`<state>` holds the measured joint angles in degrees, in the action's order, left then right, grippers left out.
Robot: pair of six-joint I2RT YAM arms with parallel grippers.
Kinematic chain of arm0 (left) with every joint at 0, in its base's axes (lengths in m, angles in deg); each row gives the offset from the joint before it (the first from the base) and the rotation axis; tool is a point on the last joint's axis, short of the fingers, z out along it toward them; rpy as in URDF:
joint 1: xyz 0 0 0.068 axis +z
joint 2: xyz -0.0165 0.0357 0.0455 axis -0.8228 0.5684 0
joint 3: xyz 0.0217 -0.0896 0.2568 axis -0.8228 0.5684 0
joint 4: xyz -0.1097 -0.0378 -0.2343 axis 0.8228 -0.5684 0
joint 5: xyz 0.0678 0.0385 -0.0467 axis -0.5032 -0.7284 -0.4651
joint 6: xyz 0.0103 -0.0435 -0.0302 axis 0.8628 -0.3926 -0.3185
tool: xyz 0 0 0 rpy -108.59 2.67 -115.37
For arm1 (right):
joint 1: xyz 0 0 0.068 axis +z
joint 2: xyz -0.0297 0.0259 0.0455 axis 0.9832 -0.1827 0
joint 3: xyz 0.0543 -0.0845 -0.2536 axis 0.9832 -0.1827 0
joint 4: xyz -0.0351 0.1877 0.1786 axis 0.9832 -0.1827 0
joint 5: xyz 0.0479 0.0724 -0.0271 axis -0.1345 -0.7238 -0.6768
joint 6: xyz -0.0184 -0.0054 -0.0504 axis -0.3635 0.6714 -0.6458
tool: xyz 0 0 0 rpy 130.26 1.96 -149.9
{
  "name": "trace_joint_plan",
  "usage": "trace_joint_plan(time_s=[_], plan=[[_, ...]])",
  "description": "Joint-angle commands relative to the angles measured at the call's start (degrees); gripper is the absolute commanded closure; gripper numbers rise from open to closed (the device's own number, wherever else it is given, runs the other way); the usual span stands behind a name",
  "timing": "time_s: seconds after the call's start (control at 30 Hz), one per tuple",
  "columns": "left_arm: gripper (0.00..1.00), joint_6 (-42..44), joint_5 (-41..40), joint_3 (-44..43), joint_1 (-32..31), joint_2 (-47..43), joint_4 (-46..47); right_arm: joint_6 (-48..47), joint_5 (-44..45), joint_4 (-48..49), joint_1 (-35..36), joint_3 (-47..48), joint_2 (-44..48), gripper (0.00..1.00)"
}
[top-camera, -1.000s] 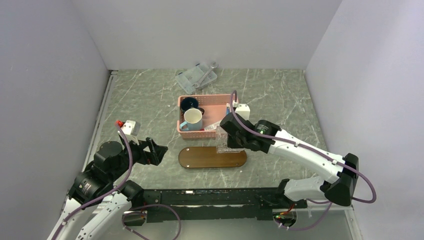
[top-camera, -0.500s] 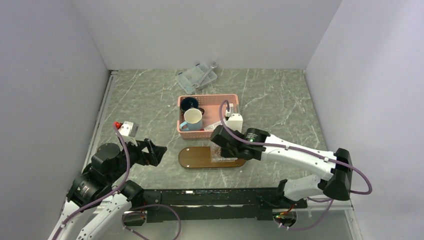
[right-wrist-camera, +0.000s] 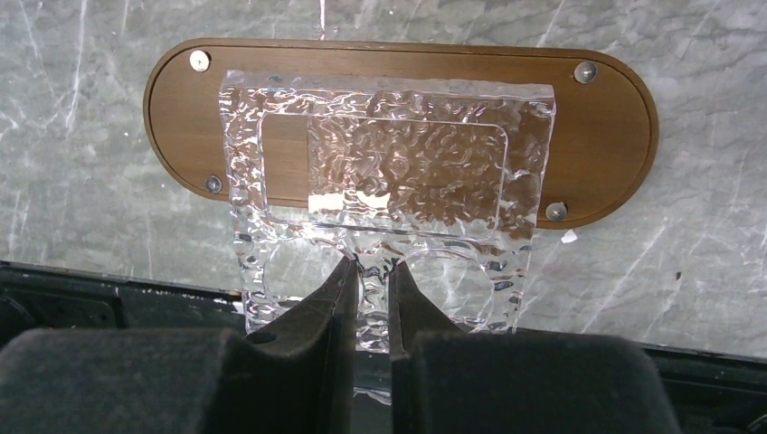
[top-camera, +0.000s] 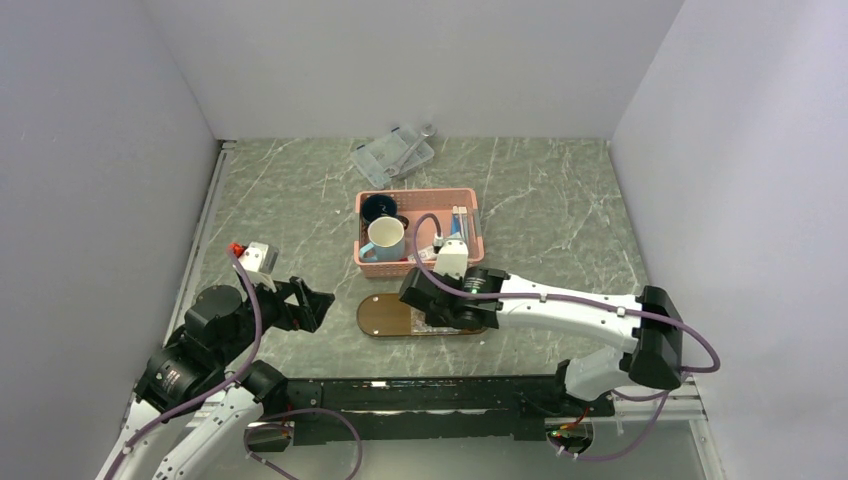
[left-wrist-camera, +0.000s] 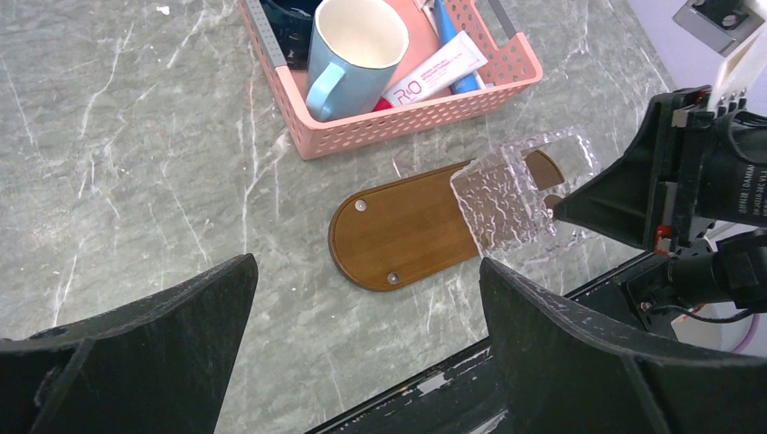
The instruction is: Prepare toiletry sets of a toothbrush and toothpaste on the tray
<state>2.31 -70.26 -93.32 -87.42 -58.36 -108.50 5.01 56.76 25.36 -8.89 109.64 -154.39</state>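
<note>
Just beneath the right pincer's (right-wrist-camera: 373, 269) clear holder (right-wrist-camera: 407, 167) lies the tray (right-wrist-camera: 617, 127).

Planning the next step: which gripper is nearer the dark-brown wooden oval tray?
Right. The right gripper holds a clear rippled plastic container above the tray; the left gripper is beyond its left end.
</note>
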Motion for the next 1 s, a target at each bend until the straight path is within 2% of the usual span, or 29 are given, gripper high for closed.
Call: trace_joint_plan(time_s=[0.0,0.47,0.97], plan=[[0.01,0.09,-0.23,-0.31,0.21,-0.4,1.64,1.49,1.66,2.36,0.48,4.12,-2.05,1.0],[0.01,0.17,-0.06,-0.37,0.23,-0.37,1.64,-0.65,1.08,4.9,0.17,5.47,-6.35,1.0],[0.01,0.03,-0.24,-0.37,0.18,-0.3,1.58,-2.23,-0.28,7.32,-2.04,3.62,-7.06,1.0]])
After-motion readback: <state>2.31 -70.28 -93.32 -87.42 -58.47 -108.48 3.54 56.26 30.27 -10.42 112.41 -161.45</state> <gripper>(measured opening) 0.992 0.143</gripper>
